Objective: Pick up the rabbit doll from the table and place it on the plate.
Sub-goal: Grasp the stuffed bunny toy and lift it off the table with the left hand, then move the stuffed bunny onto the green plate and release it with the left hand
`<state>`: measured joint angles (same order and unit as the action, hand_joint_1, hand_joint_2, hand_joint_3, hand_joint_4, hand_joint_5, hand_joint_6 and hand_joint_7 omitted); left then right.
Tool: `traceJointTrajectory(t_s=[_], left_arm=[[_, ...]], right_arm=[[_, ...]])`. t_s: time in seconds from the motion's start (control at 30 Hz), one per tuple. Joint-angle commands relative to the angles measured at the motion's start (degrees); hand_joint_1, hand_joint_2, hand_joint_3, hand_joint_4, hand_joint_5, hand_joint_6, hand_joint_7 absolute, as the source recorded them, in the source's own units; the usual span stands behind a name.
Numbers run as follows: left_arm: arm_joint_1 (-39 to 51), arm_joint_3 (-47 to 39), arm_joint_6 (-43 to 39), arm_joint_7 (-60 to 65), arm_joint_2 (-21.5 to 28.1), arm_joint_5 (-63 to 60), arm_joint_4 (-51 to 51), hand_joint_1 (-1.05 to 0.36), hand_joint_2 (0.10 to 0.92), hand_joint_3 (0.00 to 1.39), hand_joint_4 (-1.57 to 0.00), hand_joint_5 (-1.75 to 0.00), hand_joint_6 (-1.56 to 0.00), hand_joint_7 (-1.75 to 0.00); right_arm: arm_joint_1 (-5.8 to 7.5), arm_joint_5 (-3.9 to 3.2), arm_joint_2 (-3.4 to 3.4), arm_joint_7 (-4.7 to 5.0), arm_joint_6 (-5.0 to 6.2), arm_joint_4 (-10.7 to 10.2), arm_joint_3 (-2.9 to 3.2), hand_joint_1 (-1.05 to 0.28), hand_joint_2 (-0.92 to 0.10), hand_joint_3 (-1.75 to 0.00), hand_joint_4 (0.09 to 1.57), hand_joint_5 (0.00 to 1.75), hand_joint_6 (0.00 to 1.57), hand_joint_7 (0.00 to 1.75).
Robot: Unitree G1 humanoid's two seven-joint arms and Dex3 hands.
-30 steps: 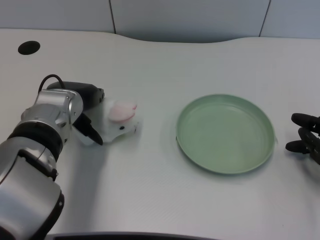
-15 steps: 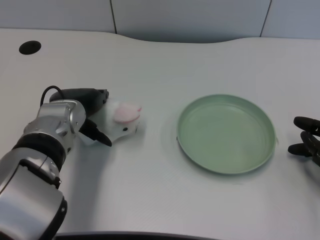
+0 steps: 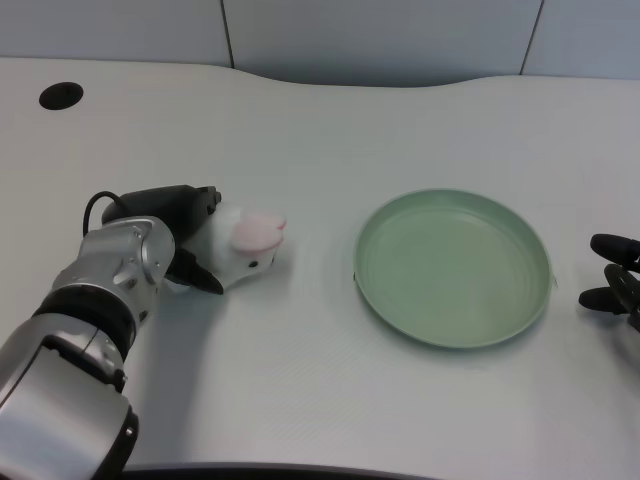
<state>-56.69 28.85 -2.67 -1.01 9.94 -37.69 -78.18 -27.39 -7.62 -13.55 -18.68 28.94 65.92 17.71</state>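
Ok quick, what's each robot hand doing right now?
Left hand: open around the small white plush rabbit doll with pink ears, about to grasp it at the table.
Right hand: holding nothing, at the table's right edge.

The left hand (image 3: 180,225) is seen low at the left, its silver forearm extended from the lower left corner toward the centre. Its black fingers (image 3: 200,277) are open around the rabbit doll (image 3: 245,250), one above and one below it.
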Motion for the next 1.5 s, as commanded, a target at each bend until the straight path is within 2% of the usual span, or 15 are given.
traceJointTrajectory(t_s=[0.03,0.07,0.1,0.13,0.17,0.23,0.37,0.57,0.77,0.93,1.03,1.1,1.37,1.47,1.5], left_arm=[[2.3,1.5,-0.8,1.6,0.5,-1.7,-0.7,-0.39,0.731,0.00,-0.40,-0.43,-0.59,-0.20],[2.4,1.7,-1.4,2.8,0.7,-2.0,-0.7,-0.37,0.727,0.00,-0.32,-0.73,-0.58,-0.34],[2.5,1.8,-1.9,3.7,0.9,-2.2,-0.7,-0.33,0.720,0.00,-0.25,-1.14,-0.51,-0.67],[2.6,1.9,-2.2,4.4,0.9,-2.3,-0.7,-0.32,0.718,0.00,-0.21,-1.31,-0.45,-0.87],[2.8,1.8,-3.1,6.7,1.1,-2.4,-0.6,-0.31,0.717,0.00,-0.19,-1.41,-0.42,-0.97],[3.1,1.9,-4.3,10.2,1.3,-2.7,-0.5,-0.23,0.747,0.01,-0.27,-1.67,-0.37,-1.44],[3.5,1.1,-6.6,17.1,1.3,-2.3,-0.5,-0.13,0.834,0.04,-0.44,-1.74,-0.37,-1.70],[2.1,-4.9,-4.2,21.1,-1.3,2.9,-0.6,-0.17,0.912,0.06,-0.75,-1.75,-0.50,-1.75],[-0.5,-13.7,-1.2,15.4,-3.6,11.4,-0.2,-0.12,0.900,0.19,-0.68,-1.75,-0.52,-1.75],[-1.5,-14.7,-1.1,13.0,-3.8,12.1,0.0,-0.12,0.880,0.17,-0.67,-1.75,-0.53,-1.75],[-4.0,-15.7,-0.4,7.0,-4.7,13.4,0.2,-0.15,0.845,0.13,-0.57,-1.72,-0.51,-1.75],[-5.1,-15.6,-0.4,4.3,-5.3,13.5,0.5,-0.15,0.853,0.12,-0.52,-1.71,-0.48,-1.75],[-7.9,-14.0,-2.7,1.0,-8.2,12.9,1.1,-0.13,0.831,0.09,-0.78,-1.75,-0.65,-1.75],[-9.7,-13.6,-2.1,0.1,-10.5,12.8,1.3,-0.18,0.825,0.08,-0.79,-1.75,-0.65,-1.75],[-10.5,-13.2,-1.7,-0.1,-11.4,12.5,1.3,-0.18,0.825,0.08,-0.79,-1.75,-0.65,-1.75]], right_arm=[[1.20,-0.70,-0.95,0.18,0.29,-1.3,0.09,-0.40,-0.92,-0.28,0.79,0.80,0.99,0.01],[1.37,-0.68,-0.91,0.34,0.28,-1.5,0.07,-0.40,-0.92,-0.28,0.79,0.80,0.99,0.01],[1.48,-0.68,-0.88,0.42,0.26,-1.7,0.06,-0.40,-0.92,-0.28,0.79,0.80,0.99,0.01],[1.57,-0.71,-0.85,0.44,0.24,-1.8,0.07,-0.40,-0.92,-0.28,0.79,0.80,0.99,0.01],[1.68,-0.90,-0.84,0.19,0.20,-1.8,0.19,-0.40,-0.92,-0.28,0.79,0.80,0.99,0.01],[1.80,-1.27,-0.80,-0.29,0.12,-1.9,0.43,-0.40,-0.92,-0.27,0.79,0.81,0.99,0.01],[1.92,-1.62,-0.87,-0.45,0.17,-1.8,0.39,-0.39,-0.92,-0.28,0.79,0.81,0.99,0.01],[1.77,-1.61,-1.01,-0.65,0.61,-1.3,0.29,-0.40,-0.92,-0.27,0.80,0.82,0.99,0.01],[1.28,-1.06,-1.01,0.39,0.46,-1.0,-0.14,-0.40,-0.92,-0.27,0.80,0.81,0.99,0.01],[1.13,-1.10,-0.93,0.30,0.65,-0.8,-0.31,-0.40,-0.92,-0.28,0.80,0.81,0.98,0.00],[0.70,-1.69,-0.57,-0.34,-0.19,-0.6,-0.10,-0.41,-0.92,-0.27,0.80,0.81,0.98,0.00],[0.60,-1.48,-0.48,-0.12,-0.44,-0.6,-0.26,-0.42,-0.92,-0.26,0.80,0.81,0.99,0.01],[0.41,-0.98,-0.15,0.55,-0.11,-0.2,-0.95,-0.41,-0.92,-0.27,0.79,0.80,0.99,0.00],[0.20,-1.13,0.08,0.29,-0.10,0.0,-1.18,-0.41,-0.92,-0.27,0.81,0.80,0.99,0.00],[0.19,-1.22,0.13,-0.33,0.62,0.1,-1.24,-0.41,-0.92,-0.27,0.81,0.80,0.99,0.00]])
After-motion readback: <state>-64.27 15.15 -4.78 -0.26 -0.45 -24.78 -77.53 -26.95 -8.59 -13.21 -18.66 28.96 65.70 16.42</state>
